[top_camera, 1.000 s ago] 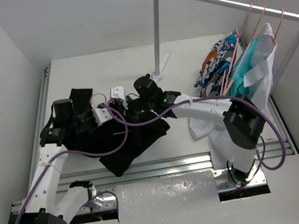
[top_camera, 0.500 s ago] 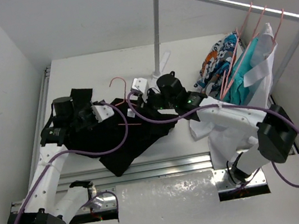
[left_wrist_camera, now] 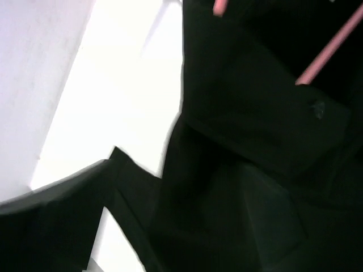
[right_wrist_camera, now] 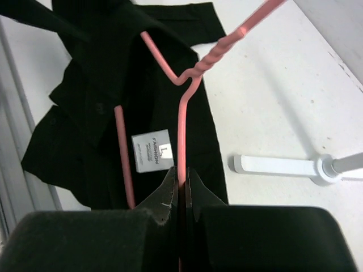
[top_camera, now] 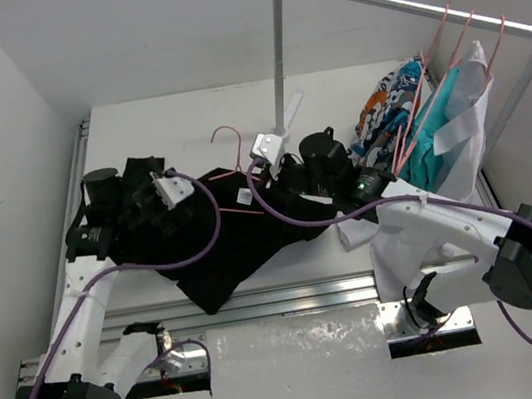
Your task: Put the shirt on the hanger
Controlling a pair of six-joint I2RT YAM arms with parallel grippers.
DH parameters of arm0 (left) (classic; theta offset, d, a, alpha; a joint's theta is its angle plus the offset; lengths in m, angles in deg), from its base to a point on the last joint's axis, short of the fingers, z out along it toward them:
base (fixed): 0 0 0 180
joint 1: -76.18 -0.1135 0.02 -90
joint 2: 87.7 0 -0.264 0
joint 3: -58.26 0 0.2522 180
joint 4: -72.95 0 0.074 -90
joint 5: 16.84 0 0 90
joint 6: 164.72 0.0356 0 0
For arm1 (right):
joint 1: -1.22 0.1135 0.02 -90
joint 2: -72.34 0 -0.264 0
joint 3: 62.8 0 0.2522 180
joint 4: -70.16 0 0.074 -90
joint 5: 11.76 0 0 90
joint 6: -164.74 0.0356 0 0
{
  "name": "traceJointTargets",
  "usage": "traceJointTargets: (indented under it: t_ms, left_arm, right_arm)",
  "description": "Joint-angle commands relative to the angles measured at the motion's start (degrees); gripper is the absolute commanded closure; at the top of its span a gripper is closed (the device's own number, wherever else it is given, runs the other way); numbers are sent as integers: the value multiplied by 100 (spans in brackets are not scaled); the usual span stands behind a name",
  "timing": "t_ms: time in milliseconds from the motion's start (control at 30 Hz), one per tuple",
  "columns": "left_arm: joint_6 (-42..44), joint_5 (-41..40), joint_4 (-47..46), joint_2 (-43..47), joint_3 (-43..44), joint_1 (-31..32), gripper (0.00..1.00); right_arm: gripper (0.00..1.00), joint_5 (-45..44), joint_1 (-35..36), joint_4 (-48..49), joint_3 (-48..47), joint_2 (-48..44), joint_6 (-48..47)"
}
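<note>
Right arm: reaching over the table (top_camera: 183, 121), right gripper (right_wrist_camera: 181, 184) pinched tight on the hanger (right_wrist_camera: 182, 122).
Hanger: partly tucked in the shirt (top_camera: 224, 252) (hook sticks out).
Left arm: bent, left gripper (top_camera: 146, 210) raised over the shirt, grip hidden.

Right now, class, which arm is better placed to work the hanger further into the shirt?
Right. The right gripper is shut on the hanger beside the white label; the left gripper is over the shirt, off the hanger, its grip unseen.
</note>
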Motion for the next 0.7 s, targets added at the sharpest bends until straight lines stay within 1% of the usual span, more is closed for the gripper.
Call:
traceJointTargets:
  t_ms: [0, 100, 133, 200, 233, 267, 333, 367, 400, 433, 467, 500, 533, 567, 633, 667]
  left_arm:
    - [-540, 443, 36, 148, 543, -62, 1]
    - [-856, 917, 212, 157, 850, -62, 0]
    - [-1144, 1196, 221, 157, 1051, -62, 0]
    - [-1576, 1400, 90, 148, 1237, -62, 0]
    - [-1900, 1471, -293, 148, 1299, -70, 0]
    - [-2608, 1489, -523, 113, 1360, -62, 0]
    - [-3131, 1481, -1032, 69, 1370, -62, 0]
    - [-3525, 1420, -1218, 52, 1265, -53, 1]
    - [-3738, 1262, -1429, 43, 1169, -1, 3]
    - [-3905, 791, -1814, 25, 1072, 35, 5]
    - [-4098, 551, -1957, 8, 923, 70, 7]
    - [-4144, 305, -2054, -27, 878, 148, 12]
    - [-4179, -89, -2194, -89, 852, 193, 14]
    - [-4249, -232, -2248, -107, 851, 254, 14]
    - [-4416, -556, -2493, -168, 904, 360, 9]
    - [-4625, -646, -2573, -212, 1043, 369, 8]
  right_arm:
    - [100, -349, -50, 289, -148, -170, -57]
    - [100, -384, -50, 385, -201, -74, 21]
    - [100, -489, -50, 386, -236, -21, 48]
    - [100, -647, -50, 394, -376, 119, 127]
    - [100, -709, -50, 403, -429, 164, 153]
    - [100, -788, -50, 403, -569, 208, 180]
    - [100, -876, -50, 316, -806, 383, 259]
    - [100, -902, -50, 263, -973, 462, 250]
    - [100, -877, -41, 123, -1331, 533, 242]
    - [100, -824, -50, 52, -1526, 673, 215]
    - [100, -763, -50, 25, -1841, 744, 189]
    - [100, -692, -50, -184, -1975, 797, 189]
    - [100, -692, -41, -247, -2107, 841, 206]
    - [100, -709, -50, -299, -2326, 928, 224]
    - [100, -849, -50, -405, -2581, 1034, 224]
    - [100, -920, -50, -449, -2948, 1156, 207]
